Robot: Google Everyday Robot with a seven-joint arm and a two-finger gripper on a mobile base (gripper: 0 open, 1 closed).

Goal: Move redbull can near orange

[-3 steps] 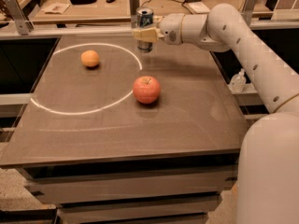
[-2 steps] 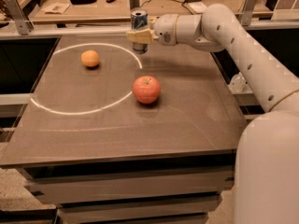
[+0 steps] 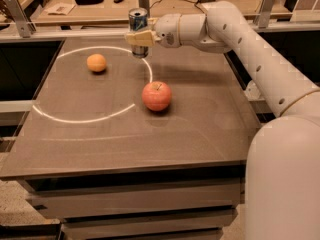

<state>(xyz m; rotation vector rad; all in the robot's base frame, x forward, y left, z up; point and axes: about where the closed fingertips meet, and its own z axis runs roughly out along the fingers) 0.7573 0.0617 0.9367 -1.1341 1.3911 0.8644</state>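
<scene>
The redbull can point(image 3: 138, 20) is upright, held in my gripper point(image 3: 140, 37), which is shut on its middle. The can hangs just above the far part of the table, on the far right rim of the white ring. The orange point(image 3: 96, 63) lies on the table to the left of the can, inside the ring. My white arm reaches in from the right.
A red apple point(image 3: 156, 96) sits near the table's middle, in front of the can. A white ring point(image 3: 80, 116) of light is reflected in the grey table point(image 3: 200, 134). A wooden bench with clutter point(image 3: 90, 4) stands behind. My white body fills the lower right.
My gripper has carried the can leftward along the far edge, closer to the orange. The orange and apple have not moved.
</scene>
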